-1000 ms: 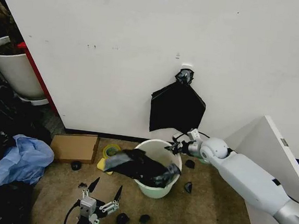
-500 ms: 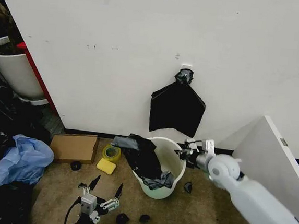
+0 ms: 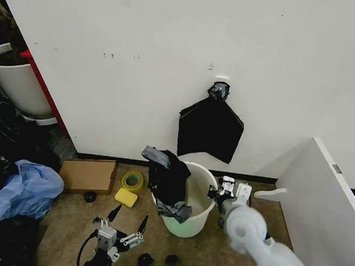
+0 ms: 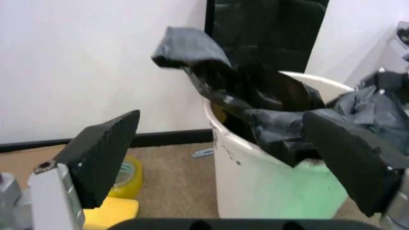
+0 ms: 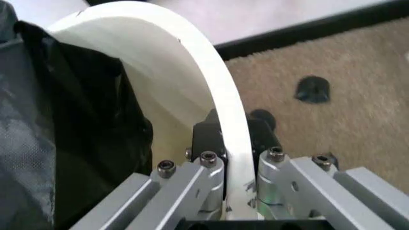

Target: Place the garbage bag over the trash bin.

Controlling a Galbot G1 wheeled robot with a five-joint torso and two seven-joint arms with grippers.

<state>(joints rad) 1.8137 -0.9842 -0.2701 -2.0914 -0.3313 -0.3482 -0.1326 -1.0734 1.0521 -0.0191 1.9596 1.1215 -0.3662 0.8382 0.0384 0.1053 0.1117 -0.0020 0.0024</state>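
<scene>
Wrinkly garbage bag point(image 3: 168, 179) now bunched higher over trash bin point(image 3: 196, 217) rim.

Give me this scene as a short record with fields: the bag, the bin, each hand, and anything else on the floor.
garbage bag: draped over the bin's left rim, partly inside, not spread around the opening
trash bin: upright on the carpet by the wall
right hand: at the bin's right rim, fingers straddling the rim, one inside, one outside
left hand: open, raised above the floor left of the bin, holding nothing
floor items: yellow tape roll, cardboard box
</scene>
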